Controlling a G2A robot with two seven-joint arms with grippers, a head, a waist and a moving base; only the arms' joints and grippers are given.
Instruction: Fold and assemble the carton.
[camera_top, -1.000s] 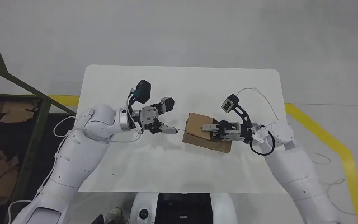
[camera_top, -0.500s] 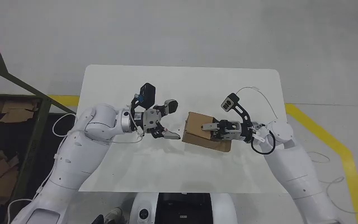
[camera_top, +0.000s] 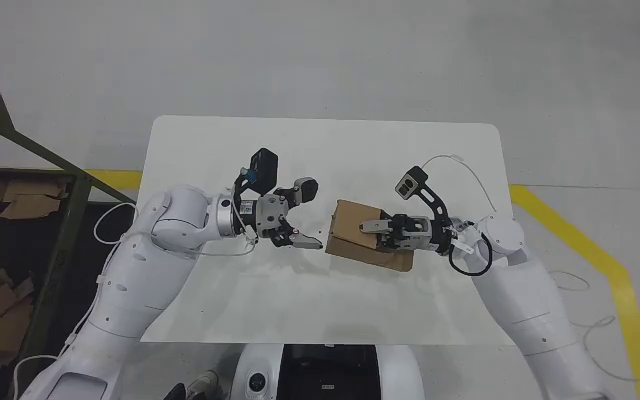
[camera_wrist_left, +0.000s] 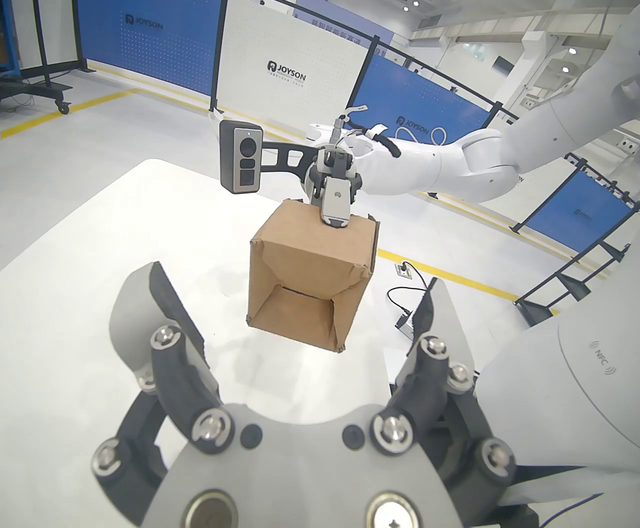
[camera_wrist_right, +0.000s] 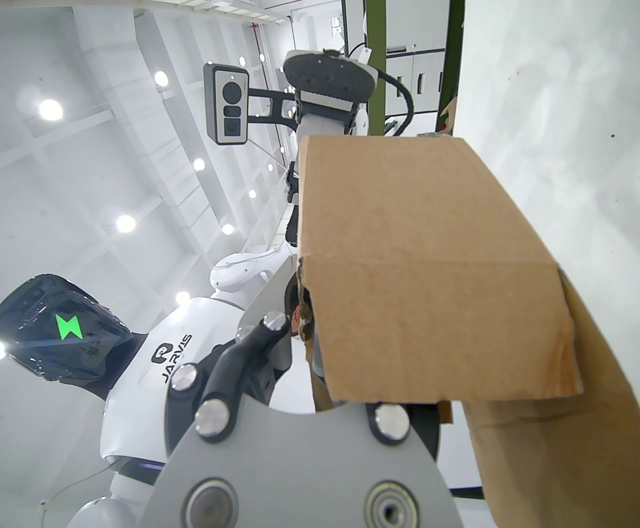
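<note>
The left gripper is over the middle of the white table, turned sideways. Its two fingers are spread wide apart and hold nothing. It faces the brown cardboard carton, which is just to its right, with a short gap between them.

The carton is held in the air on its side, right of the table's middle. Its long axis runs roughly left to right across the table, slightly skewed. Its open end points at the left gripper, and from the left wrist the inside shows, with the flaps around the mouth bent inward. Its lower edge hangs well above the table.

The right gripper is at the carton's far, right-hand end and is clamped on the cardboard there. One finger lies flat on the outside of the top panel at that edge. From the right wrist, a brown panel sits directly in front of the gripper and covers its fingertips.
</note>
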